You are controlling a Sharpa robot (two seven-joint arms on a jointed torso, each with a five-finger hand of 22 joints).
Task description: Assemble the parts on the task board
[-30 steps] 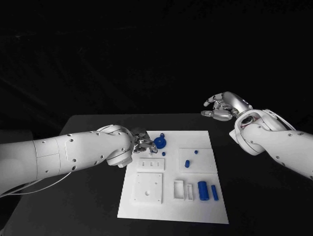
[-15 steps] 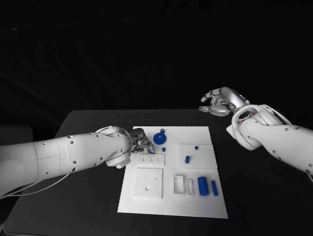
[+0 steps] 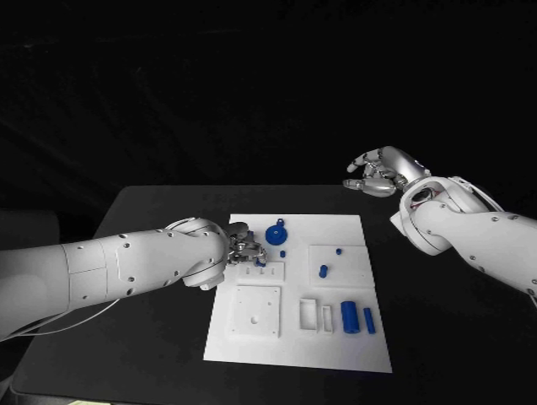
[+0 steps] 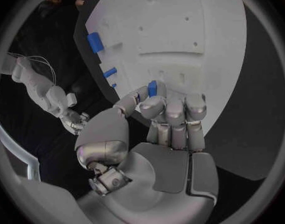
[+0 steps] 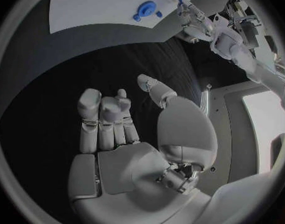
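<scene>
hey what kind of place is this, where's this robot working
Probably a robotics lab or test bench: a white task board with small blue parts on a black table, dark drapes behind. The left hand pinches a part; the right hand holds nothing.

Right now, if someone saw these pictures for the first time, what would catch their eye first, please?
First, the white task board in the middle of the black table, dotted with small blue parts. Next, the left hand at the board's far left part, pinching a small blue piece in its fingertips. The right hand hangs off beyond the board's far right corner, fingers curled, holding nothing.
</scene>
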